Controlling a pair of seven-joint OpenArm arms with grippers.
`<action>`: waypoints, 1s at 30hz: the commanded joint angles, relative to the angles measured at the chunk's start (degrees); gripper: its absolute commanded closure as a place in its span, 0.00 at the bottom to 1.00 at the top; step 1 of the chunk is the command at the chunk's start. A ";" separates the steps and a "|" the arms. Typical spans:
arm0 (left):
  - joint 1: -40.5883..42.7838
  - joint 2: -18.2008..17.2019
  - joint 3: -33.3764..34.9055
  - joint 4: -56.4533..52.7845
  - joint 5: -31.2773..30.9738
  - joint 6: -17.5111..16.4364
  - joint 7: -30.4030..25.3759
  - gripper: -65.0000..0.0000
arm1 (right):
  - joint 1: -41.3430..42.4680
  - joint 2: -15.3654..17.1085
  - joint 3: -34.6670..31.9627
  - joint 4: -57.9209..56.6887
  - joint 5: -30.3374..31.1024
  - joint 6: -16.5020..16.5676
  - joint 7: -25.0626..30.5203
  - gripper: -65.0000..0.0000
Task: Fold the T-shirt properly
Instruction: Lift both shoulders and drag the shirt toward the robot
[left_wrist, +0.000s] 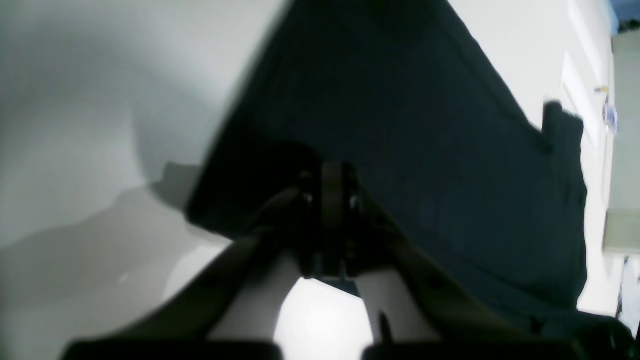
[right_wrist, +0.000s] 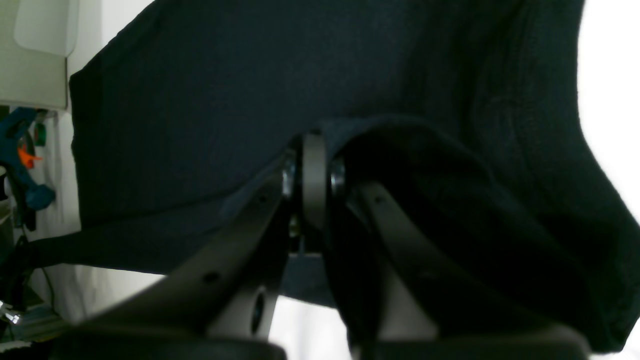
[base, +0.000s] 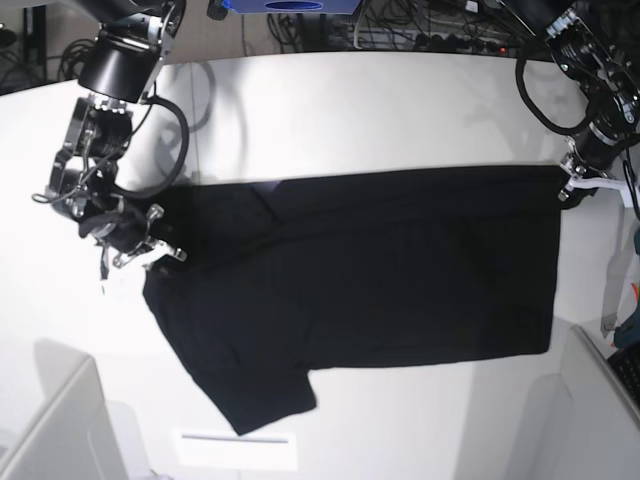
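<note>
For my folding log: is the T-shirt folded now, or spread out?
Mostly spread: the T-shirt lies open across the table, one sleeve out flat, edges pinched by both grippers.

White table (base: 350, 110) fills most of base view, lit bright & even, soft shadows at 9 and 7 o'clock. Tangle of dark cables (base: 420, 25) along far edge at 12, w/ a blue box (base: 290, 6) beside them. Pale panels (base: 50, 430) at 7 and 5 o'clock corners. White strip (base: 235, 448) at 6.

No readable text, label or number anywhere
</note>
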 joint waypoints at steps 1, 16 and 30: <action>-1.13 -0.76 -0.12 -0.18 -1.09 -0.28 -0.87 1.00 | 1.85 0.61 0.07 0.46 1.14 0.00 1.19 1.00; -7.46 -0.50 4.98 -2.99 7.96 -0.36 -1.14 1.00 | 7.04 0.61 0.07 -5.25 1.14 0.00 1.37 1.00; -10.36 -0.76 4.54 -6.95 8.23 -0.36 -1.31 1.00 | 9.41 0.70 -0.02 -9.56 1.14 -0.09 2.86 1.00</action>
